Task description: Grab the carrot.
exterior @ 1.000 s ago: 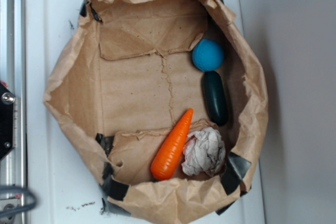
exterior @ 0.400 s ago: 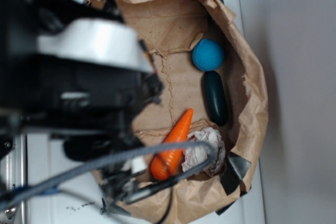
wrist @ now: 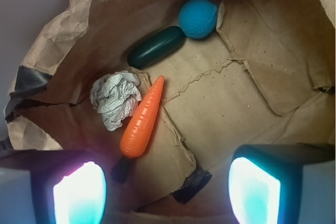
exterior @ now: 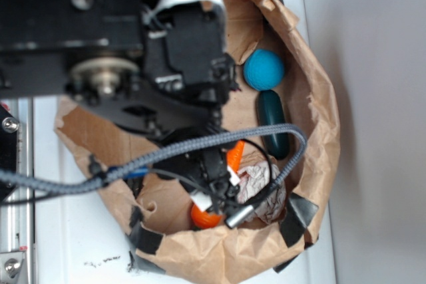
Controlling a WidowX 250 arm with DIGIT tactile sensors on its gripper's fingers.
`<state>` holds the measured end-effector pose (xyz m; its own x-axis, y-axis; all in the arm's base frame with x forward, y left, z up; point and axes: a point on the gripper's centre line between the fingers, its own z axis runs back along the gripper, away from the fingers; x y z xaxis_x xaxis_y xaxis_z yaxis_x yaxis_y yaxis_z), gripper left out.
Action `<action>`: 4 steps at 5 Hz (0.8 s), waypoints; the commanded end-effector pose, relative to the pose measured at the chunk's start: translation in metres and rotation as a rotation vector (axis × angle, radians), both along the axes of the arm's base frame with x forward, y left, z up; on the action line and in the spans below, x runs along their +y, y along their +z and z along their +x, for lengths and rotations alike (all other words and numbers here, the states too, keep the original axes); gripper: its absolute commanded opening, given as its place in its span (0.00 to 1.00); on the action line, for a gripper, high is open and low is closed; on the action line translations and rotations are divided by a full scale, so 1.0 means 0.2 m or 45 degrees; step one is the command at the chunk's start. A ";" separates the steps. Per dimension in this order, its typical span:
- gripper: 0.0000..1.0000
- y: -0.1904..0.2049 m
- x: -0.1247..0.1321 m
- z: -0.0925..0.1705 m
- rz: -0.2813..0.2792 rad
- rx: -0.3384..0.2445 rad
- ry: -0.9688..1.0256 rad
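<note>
Wrist view: my gripper (wrist: 165, 190) hangs w/ fingers (wrist: 79, 195) spread wide, nothing between them. Carrot (wrist: 142, 119) lies on bag (wrist: 252, 93) floor, tip up, touching paper ball (wrist: 115, 99). Green oblong (wrist: 156, 46) & blue ball (wrist: 198, 18) sit farther back.

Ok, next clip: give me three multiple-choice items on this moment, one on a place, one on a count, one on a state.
1. What lies right beside the carrot?
A. blue ball
B. crumpled white paper
C. dark green oblong

2. How many loose objects are in the paper bag?
A. two
B. four
C. six

3. The end effector is:
A. open, holding nothing
B. shut on the carrot
C. shut on the ball

Key:
1 B: the crumpled white paper sits against the carrot's side.
2 B: carrot, paper, blue ball, dark green oblong.
3 A: wrist view shows both fingers wide apart, the carrot lying free ahead.
</note>
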<state>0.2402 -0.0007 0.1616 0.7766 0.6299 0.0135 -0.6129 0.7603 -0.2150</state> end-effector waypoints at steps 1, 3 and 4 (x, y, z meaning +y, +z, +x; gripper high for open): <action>1.00 0.04 0.05 0.00 0.002 -0.042 0.029; 1.00 -0.20 0.10 0.14 0.124 -0.043 0.216; 1.00 -0.29 0.05 0.10 0.131 -0.022 0.095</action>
<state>0.2569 0.0033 0.0934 0.7247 0.6858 0.0668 -0.6758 0.7264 -0.1253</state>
